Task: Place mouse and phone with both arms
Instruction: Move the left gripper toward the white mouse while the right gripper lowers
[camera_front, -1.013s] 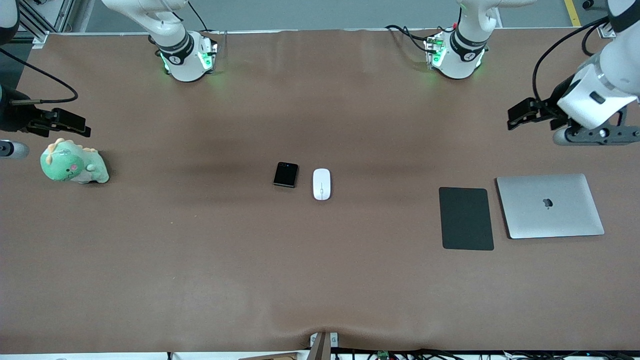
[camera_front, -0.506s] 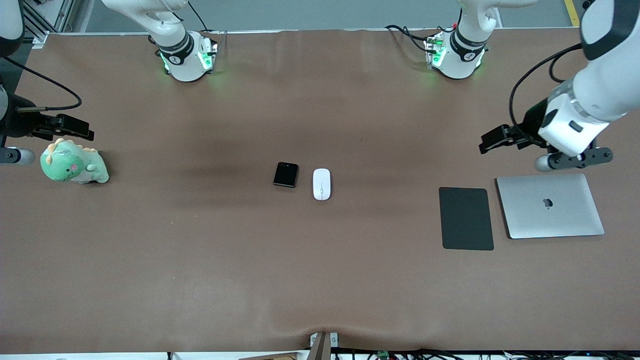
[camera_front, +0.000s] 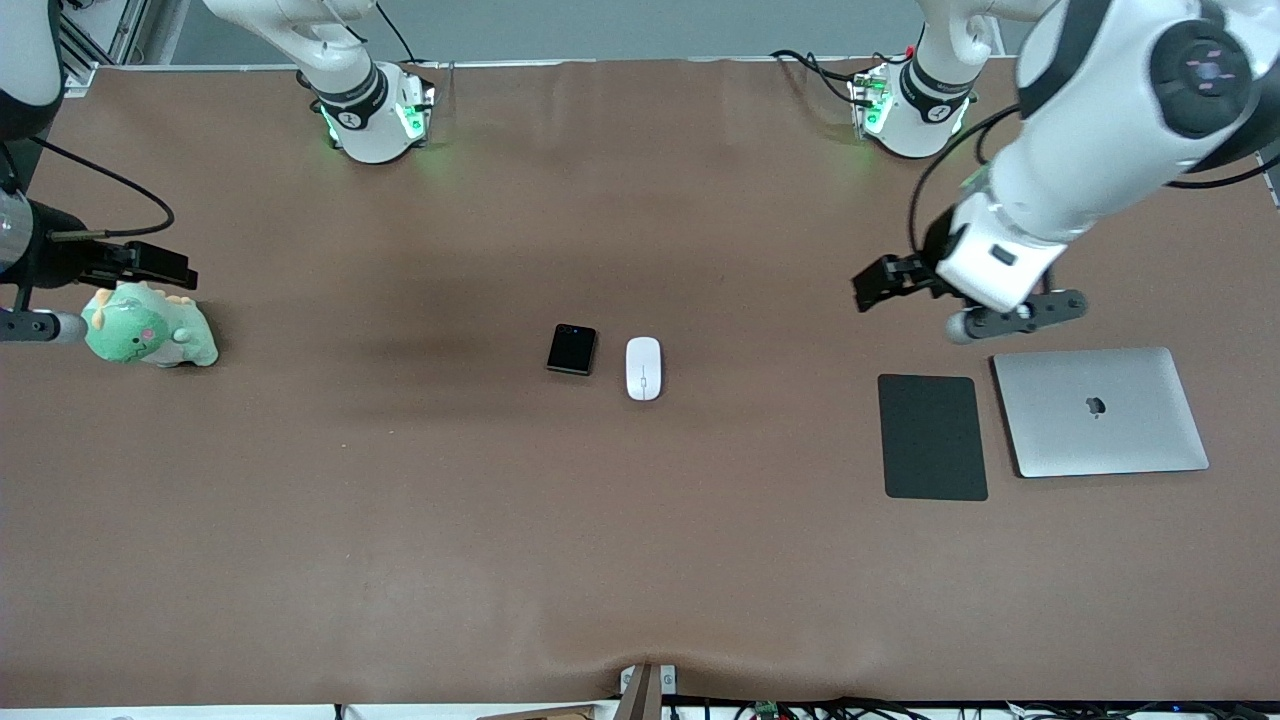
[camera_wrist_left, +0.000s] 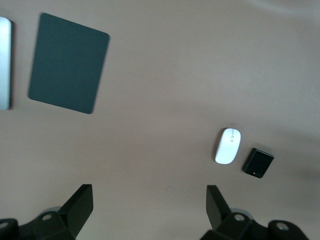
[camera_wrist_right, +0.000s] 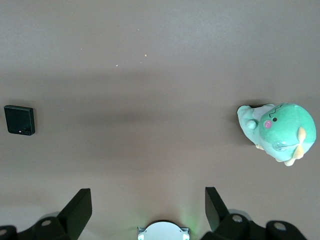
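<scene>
Left gripper (camera_front: 868, 290) open, empty, nearer the mouse (camera_front: 643, 368). Right gripper (camera_front: 165, 266) open, empty, off to one side of the plush (camera_front: 147, 332); phone (camera_front: 572, 349) on its side.

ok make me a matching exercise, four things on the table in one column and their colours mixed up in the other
Things:
1. mouse
2. phone
3. laptop
4. dinosaur plush

Colours:
a. silver
b. green
c. white
d. glossy black

Pairs: 1-c, 2-d, 3-a, 4-b
</scene>
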